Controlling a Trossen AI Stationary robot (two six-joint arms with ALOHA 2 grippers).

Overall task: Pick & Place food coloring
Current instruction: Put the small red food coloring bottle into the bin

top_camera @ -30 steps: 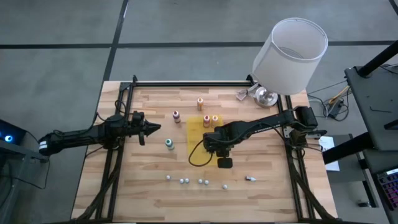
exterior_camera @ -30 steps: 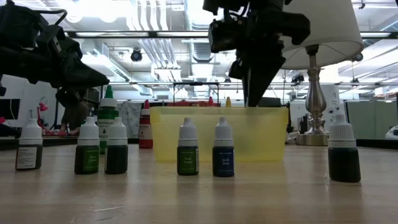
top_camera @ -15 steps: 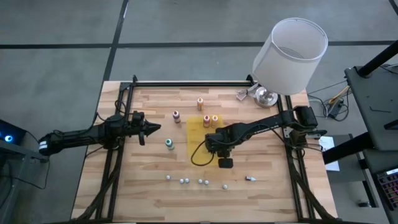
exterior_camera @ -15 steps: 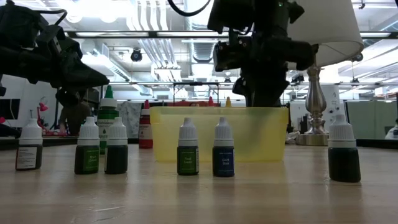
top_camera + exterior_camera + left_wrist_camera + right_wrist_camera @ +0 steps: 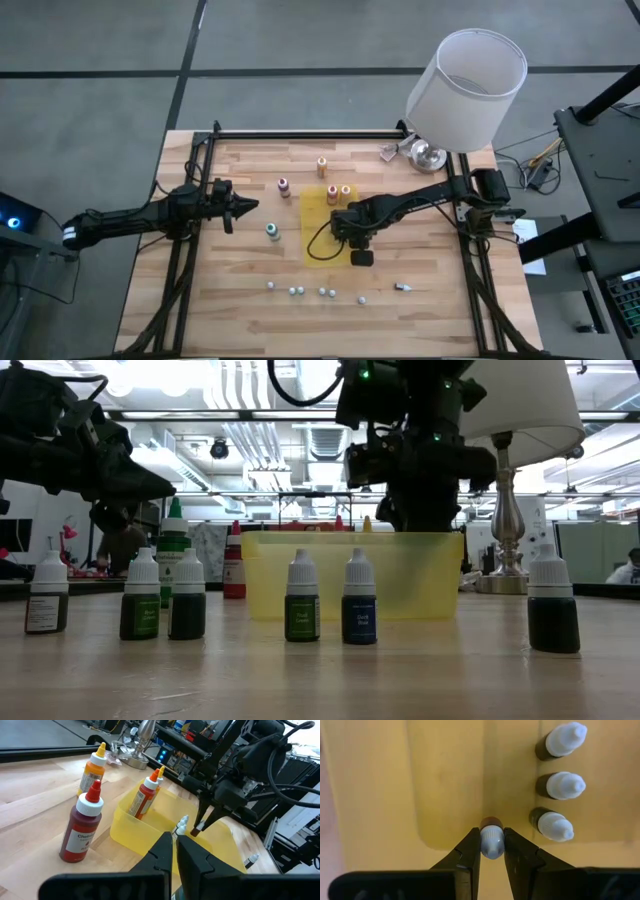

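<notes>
- Fingers (image 5: 470,851) of the right gripper (image 5: 491,851) pinch the white cap of a small dark bottle (image 5: 491,840) from both sides, holding it upright by the neck so it can go down base first.
- That gripper hangs over the yellow bin (image 5: 318,208) in the middle of the table (image 5: 420,290), so the carried bottle looks meant for the bin floor.
- Three white-capped bottles (image 5: 559,782) already stand in a row inside the bin, just beside the held one; a free patch of floor lies under it.
- More food coloring waits outside: a line of small bottles (image 5: 301,600) along the near edge, a teal bottle (image 5: 272,231) left of the bin, and an orange bottle (image 5: 94,769) and a dark red bottle (image 5: 84,822) behind it. A red-orange bottle (image 5: 145,794) leans at the bin's far wall.
- Left gripper (image 5: 245,207) waits well to the left, its fingers pressed together on nothing, clear of the working arm.
- Judged from this, placing is partly done.
</notes>
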